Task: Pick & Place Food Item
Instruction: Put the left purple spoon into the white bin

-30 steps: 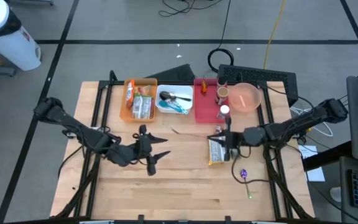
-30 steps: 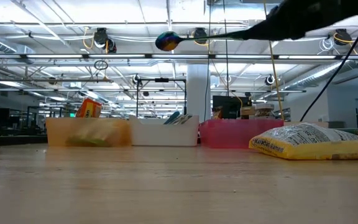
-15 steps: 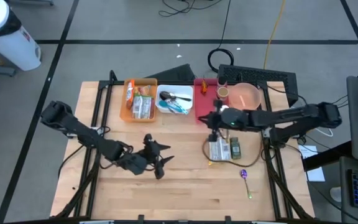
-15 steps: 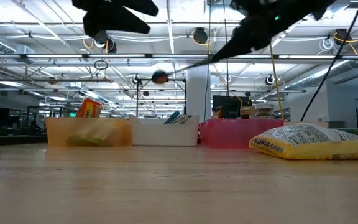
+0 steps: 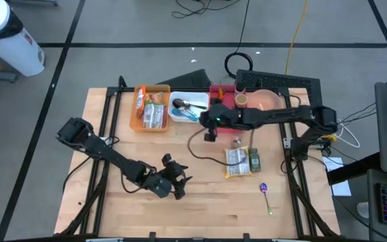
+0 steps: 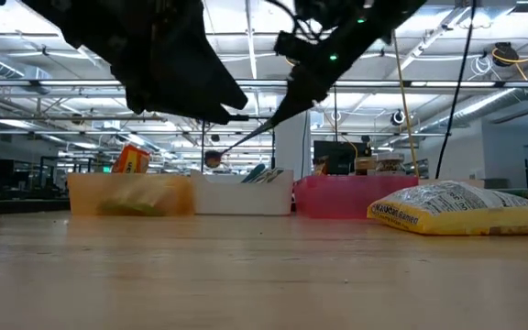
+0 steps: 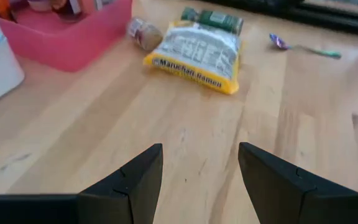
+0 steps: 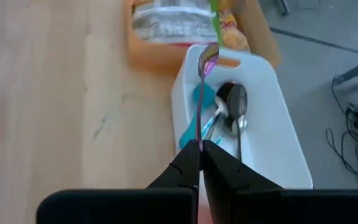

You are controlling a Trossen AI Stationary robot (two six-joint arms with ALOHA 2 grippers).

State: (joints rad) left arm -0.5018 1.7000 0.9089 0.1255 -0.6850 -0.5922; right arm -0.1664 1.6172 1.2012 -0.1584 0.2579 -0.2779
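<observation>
Your surface is a pale wooden table [image 5: 200, 202] on a grey floor with dark tape lines; the low view looks past it into a hall of white ceiling trusses and lamps. Take the white bin [image 5: 188, 109] as your landmark. An orange bin [image 5: 150, 107] holding snack packets touches one side of it, a red bin [image 5: 224, 114] the other. Beyond the red bin sits a pink bowl [image 5: 267, 104].

Your right arm stretches from the table's right edge across the red bin. The right gripper [image 5: 210, 121] hangs just at the white bin's near corner, fingers pressed together on a thin spoon handle — the spoon [image 8: 205, 81] is iridescent, its bowl above the white bin, over the cutlery already lying inside. In the low view the spoon [image 6: 230, 147] slants down toward the bin rim.

Your left arm reaches in from the left edge, well apart from the white bin, toward the table's near side. The left gripper [image 5: 177, 181] points at bare wood, fingers spread, holding nothing.

A yellow-edged food bag [image 5: 236, 161] lies flat on the wood, near the red bin, beside a green bottle [image 5: 254, 160] and a small jar [image 5: 236, 140] on its side. The bag's label reads "Maruchan Ramen". A second spoon [image 5: 265, 195] lies farther toward the near edge.
</observation>
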